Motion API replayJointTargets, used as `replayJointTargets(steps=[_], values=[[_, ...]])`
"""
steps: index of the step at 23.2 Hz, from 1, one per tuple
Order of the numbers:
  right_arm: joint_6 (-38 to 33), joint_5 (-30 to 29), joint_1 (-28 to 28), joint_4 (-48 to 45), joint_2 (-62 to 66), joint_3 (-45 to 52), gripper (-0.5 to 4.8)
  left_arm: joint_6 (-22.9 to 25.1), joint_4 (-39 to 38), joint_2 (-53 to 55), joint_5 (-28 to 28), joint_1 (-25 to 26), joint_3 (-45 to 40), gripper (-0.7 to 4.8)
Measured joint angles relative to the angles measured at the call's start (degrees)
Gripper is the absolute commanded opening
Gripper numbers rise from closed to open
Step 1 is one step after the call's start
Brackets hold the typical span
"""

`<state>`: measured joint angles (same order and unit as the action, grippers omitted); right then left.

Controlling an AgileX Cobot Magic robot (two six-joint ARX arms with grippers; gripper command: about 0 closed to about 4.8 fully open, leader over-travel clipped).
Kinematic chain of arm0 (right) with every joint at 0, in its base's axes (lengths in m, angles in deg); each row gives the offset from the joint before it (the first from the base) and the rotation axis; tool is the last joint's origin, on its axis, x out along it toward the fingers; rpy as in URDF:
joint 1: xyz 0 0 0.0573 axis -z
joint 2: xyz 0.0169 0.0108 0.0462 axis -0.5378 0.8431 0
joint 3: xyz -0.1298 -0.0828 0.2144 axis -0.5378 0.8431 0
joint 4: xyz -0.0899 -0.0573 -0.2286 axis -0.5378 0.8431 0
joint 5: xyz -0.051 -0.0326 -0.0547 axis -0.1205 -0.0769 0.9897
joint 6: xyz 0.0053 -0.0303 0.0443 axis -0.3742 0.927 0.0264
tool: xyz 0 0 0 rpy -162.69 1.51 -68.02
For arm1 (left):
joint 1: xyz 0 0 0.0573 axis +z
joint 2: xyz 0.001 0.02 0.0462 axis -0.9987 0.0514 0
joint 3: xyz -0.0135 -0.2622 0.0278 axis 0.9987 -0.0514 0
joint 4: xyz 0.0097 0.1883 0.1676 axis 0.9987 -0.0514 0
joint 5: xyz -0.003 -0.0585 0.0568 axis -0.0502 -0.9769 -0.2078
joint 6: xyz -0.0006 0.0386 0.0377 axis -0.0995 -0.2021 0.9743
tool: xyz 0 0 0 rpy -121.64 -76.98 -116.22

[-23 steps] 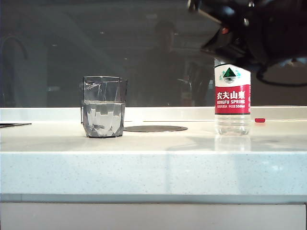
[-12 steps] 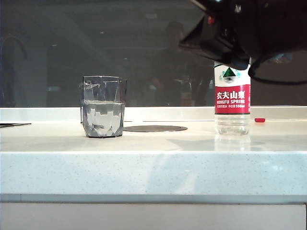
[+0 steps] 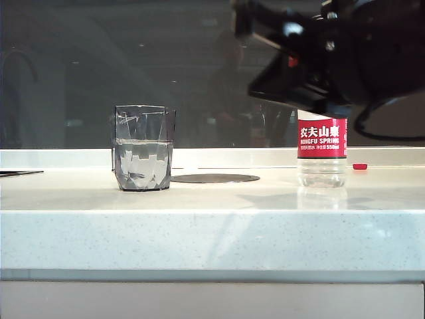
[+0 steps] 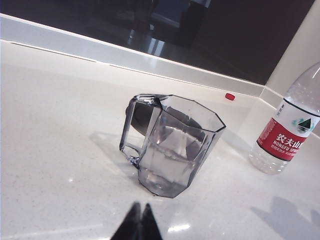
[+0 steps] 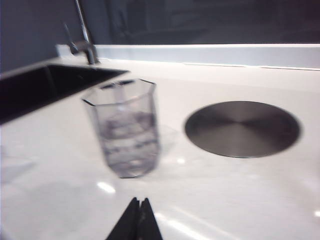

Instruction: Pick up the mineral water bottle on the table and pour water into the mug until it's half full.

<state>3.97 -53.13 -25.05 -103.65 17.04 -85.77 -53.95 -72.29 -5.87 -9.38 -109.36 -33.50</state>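
Bottle (image 3: 322, 149) standing freed; right gripper (image 5: 138, 212) swung toward half-full mug (image 3: 143, 147), jaws closed, empty. Left gripper (image 4: 139, 220) near mug, closed.

We see a bright white tabletop (image 3: 212, 232) against a dark, reflective window in the exterior view, sharp except for the near black arm, which is dim and soft. In the left wrist view, small glare spots and soft shadows lie beside the mug (image 4: 172, 145). The right wrist view is blurred throughout, with bright highlights on the tabletop.
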Motion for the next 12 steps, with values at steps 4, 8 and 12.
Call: replayJointTargets(steps=[4, 8, 12], values=[[1.8, 5.2, 0.2, 0.4, -4.4, 0.1, 0.00, 0.0, 0.0, 0.0, 0.0, 0.0, 0.0, -0.04], [10.0, 5.7, 0.2, 3.1, -12.5, 0.1, -0.01, 0.0, 0.0, 0.0, 0.0, 0.0, 0.0, -0.04], [14.3, 5.0, 4.8, 12.3, -21.9, 0.1, -0.01, 0.0, 0.0, 0.0, 0.0, 0.0, 0.0, -0.04]])
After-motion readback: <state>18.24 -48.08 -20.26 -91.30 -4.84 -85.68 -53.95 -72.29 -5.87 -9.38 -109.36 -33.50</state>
